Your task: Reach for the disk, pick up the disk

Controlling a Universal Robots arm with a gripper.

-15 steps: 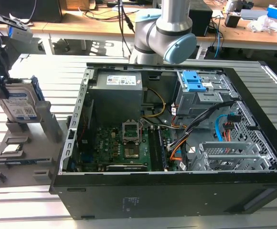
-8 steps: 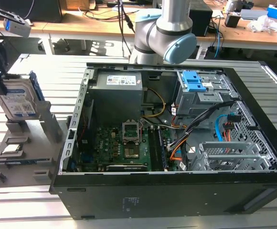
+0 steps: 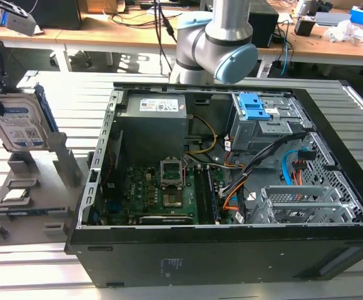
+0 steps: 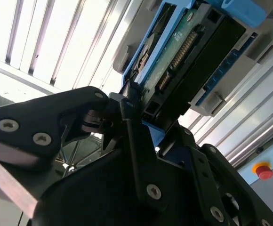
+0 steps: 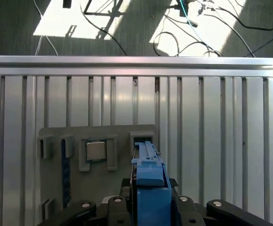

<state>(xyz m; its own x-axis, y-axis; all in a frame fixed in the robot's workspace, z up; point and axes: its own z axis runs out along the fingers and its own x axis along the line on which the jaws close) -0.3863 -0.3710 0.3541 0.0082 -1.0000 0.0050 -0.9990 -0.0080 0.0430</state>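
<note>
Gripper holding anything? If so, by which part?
Yes. The gripper is shut on the disk, which is upright. It grips the disk's upper end, with one finger on each flat face.

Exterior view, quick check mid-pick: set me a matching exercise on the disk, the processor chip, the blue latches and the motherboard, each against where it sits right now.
Things:
1. disk
2. processor chip
3. blue latches
4. motherboard

Places:
A. on the grey drive cage inside the case
B. held on edge in the gripper
C. flat on the floor of the open case
D. lying flat in a recess of the grey fixture, outside the case

Pairs: 1-B, 2-D, 3-A, 4-C
</note>
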